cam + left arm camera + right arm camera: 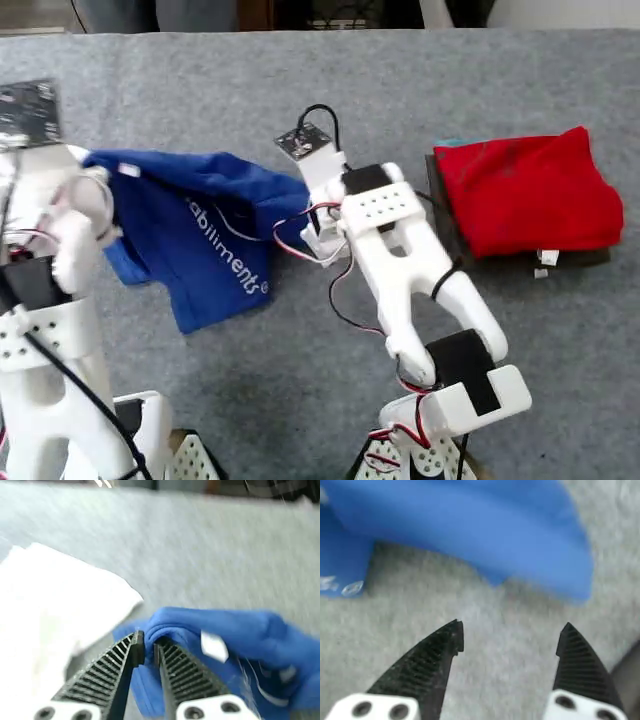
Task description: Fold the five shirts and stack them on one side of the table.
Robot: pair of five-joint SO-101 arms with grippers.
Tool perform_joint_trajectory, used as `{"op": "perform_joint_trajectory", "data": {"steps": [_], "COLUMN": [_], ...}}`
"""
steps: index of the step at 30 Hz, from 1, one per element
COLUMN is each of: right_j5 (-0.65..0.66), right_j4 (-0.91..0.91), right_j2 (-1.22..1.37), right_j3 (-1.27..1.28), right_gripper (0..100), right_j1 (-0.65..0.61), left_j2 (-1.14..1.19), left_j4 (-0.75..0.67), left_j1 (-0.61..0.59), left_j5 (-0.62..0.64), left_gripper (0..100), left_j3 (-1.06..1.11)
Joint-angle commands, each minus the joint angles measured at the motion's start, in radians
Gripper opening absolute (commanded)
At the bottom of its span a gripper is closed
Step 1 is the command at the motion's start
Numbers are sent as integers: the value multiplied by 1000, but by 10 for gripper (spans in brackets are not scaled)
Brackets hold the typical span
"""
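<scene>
The grey, felt-like worktop (300,400) stretches to its far edge, where a strip of brown wood (255,12) stands among dark shapes in the room behind, with a pale surface (560,12) at the corner.

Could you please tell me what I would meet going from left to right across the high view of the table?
left arm → blue shirt → right arm → folded red shirt
</scene>
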Motion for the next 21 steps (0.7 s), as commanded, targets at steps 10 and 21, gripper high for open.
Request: {"op": "perform_joint_trajectory", "data": {"steps": [10, 21], "right_j5": [2, 9], "right_j4": [-91, -49], "right_j2": [-19, 10], "right_j3": [-13, -19], "right_gripper": [80, 98], "right_j1": [-32, -100], "left_j2": [-11, -12], "left_j4": [-77, -172], "left_j1": [-108, -170], "left_j5": [-104, -110], "left_gripper": [28, 28], "left_j3": [96, 217]}}
